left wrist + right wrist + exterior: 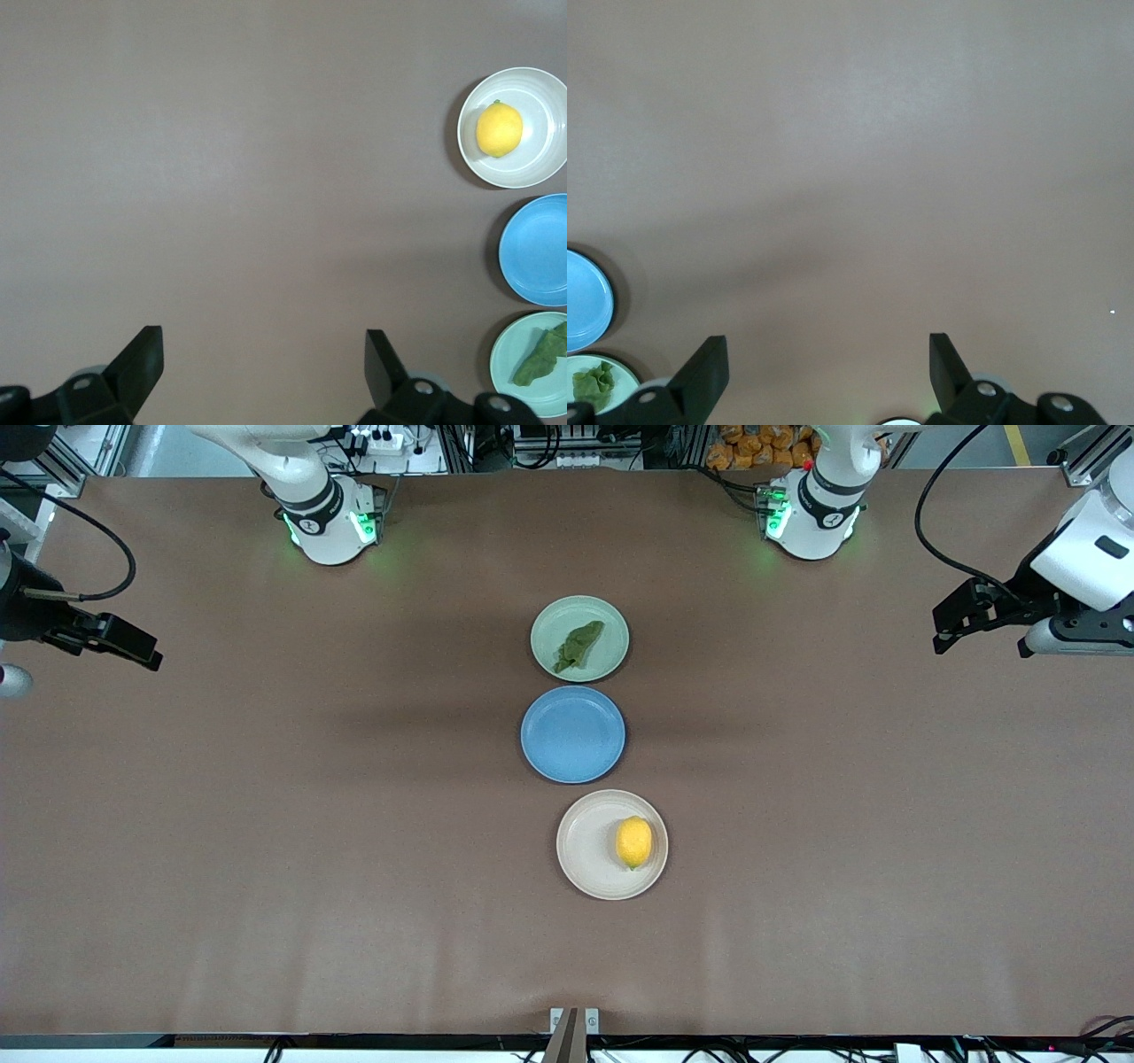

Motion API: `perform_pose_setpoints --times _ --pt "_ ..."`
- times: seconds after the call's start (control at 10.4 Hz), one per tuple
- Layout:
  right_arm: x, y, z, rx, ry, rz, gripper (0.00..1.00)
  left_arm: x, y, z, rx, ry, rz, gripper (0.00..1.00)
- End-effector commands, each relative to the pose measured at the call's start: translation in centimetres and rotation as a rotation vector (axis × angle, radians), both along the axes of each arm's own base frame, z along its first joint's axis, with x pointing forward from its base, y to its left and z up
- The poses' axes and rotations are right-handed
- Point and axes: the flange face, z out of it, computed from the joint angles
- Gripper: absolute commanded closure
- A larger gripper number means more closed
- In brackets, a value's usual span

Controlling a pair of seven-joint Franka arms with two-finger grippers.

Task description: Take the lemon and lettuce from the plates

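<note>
From the front view we see three plates in a row at the table's middle: the mint plate (579,638) with the lettuce (578,646) nearest the bases, the blue plate (572,734) between, and the beige plate (611,844) with the lemon (633,842) nearest the camera, its long axis along that row, while the left gripper (950,623) and right gripper (142,650) hang over the table's two ends, about equally distant. In the left wrist view our left gripper (264,359) has its fingers spread wide over bare table, with lemon (499,129) and lettuce (539,357) off to one side. In the right wrist view the right gripper (828,359) is likewise spread, only the lettuce (594,385) showing, so we judge that piece its likelier target.
</note>
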Motion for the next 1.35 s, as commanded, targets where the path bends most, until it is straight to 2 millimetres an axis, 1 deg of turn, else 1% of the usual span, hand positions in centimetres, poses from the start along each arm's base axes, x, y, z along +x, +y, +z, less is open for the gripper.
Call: perform_pose_setpoints --times 0.0,0.29,0.38,0.48,0.58,0.67,0.87,0.96,1.06,1.25 --pt "0.0 0.0 0.1 0.005 0.006 0.009 0.0 0.7 -0.3 -0.9 0.011 0.026 -0.015 0.0" --pt "0.0 -0.1 0.0 0.005 0.007 0.008 0.0 1.9 -0.8 -3.0 0.007 0.051 -0.017 0.0" --pt "0.0 0.0 0.0 0.005 0.007 0.009 0.0 2.5 -1.4 -4.0 0.004 0.059 -0.016 0.0" --pt "0.0 0.0 0.0 0.005 0.007 0.009 0.0 3.5 -2.3 -5.1 -0.001 0.07 0.025 0.0" --pt "0.0 0.0 0.0 0.005 0.01 0.009 0.0 4.3 -3.9 -6.1 -0.005 0.081 0.042 0.0" --pt "0.0 0.0 0.0 0.005 0.01 0.009 0.0 5.2 -4.9 -7.1 -0.008 0.092 0.034 0.0" --pt "0.0 0.0 0.0 0.005 0.01 0.009 0.0 7.0 -6.0 -10.0 -0.018 0.111 0.019 0.0" --pt "-0.1 0.0 0.0 0.009 0.015 0.009 0.0 7.5 -7.3 -11.6 -0.02 0.118 0.002 0.0" --pt "-0.2 0.0 -0.1 0.01 0.023 0.008 0.0 8.1 -8.1 -12.8 -0.026 0.115 0.005 0.0" --pt "-0.3 0.7 -0.4 0.01 0.039 0.02 0.0 9.4 -8.4 -15.2 -0.036 0.106 0.016 0.0"
